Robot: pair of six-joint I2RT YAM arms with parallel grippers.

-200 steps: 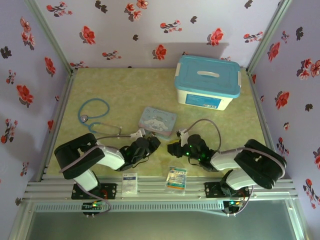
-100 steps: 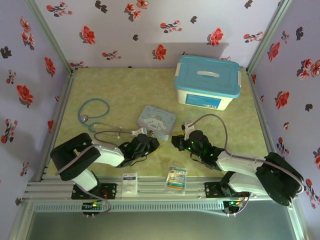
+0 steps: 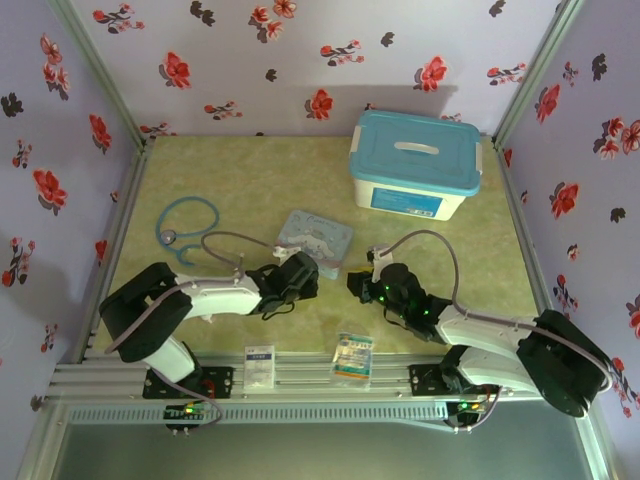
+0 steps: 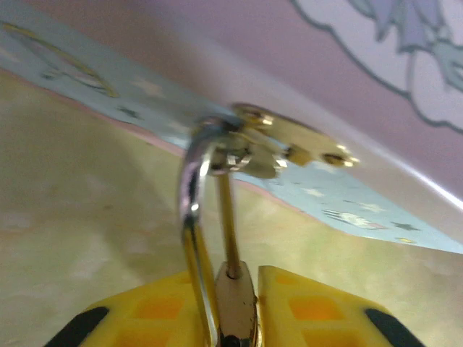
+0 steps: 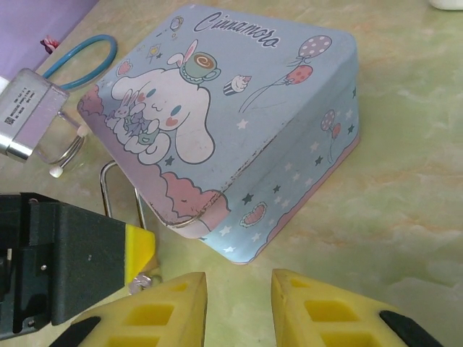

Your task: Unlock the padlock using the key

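Two claws: the left claw is pinched shut on the padlock. The right claw is open and holds nothing.
Padlock: just beside the tin, mid table, toward the near edge.
Key: small gold bits sit at the top of the loop. I cannot tell if one is the key.
Do it well: I think the left claw should hold the padlock steady while the right claw goes slowly and finds the key first.
Left wrist view: the pinch, close up.
Right wrist view: the open gap and the tin's lid.

Brass padlock, shackle outward, in left claw
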